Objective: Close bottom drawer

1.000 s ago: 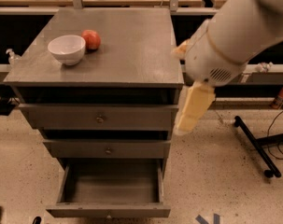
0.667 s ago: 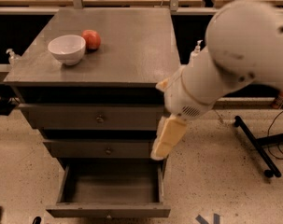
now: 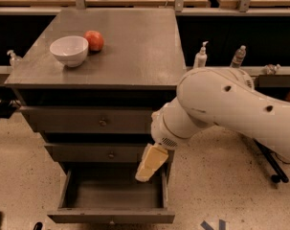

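Observation:
The grey cabinet has three drawers. The bottom drawer [image 3: 111, 216] is pulled far out, and its empty inside shows from above. Its knob sits at the very bottom edge of the view. My white arm reaches down from the right. The gripper [image 3: 150, 163], with its pale yellow fingers, hangs over the right rear part of the open drawer, just below the middle drawer front [image 3: 104, 153]. It is above the drawer's inside, not touching the front panel.
A white bowl [image 3: 69, 50] and a red apple [image 3: 94, 40] sit on the cabinet top [image 3: 130, 47]. Two bottles [image 3: 200, 55] stand behind the cabinet at the right. A black stand leg [image 3: 271, 166] lies on the floor at the right.
My arm has swung left and down. The gripper moved from beside the cabinet's right edge by the upper drawers to over the open bottom drawer.

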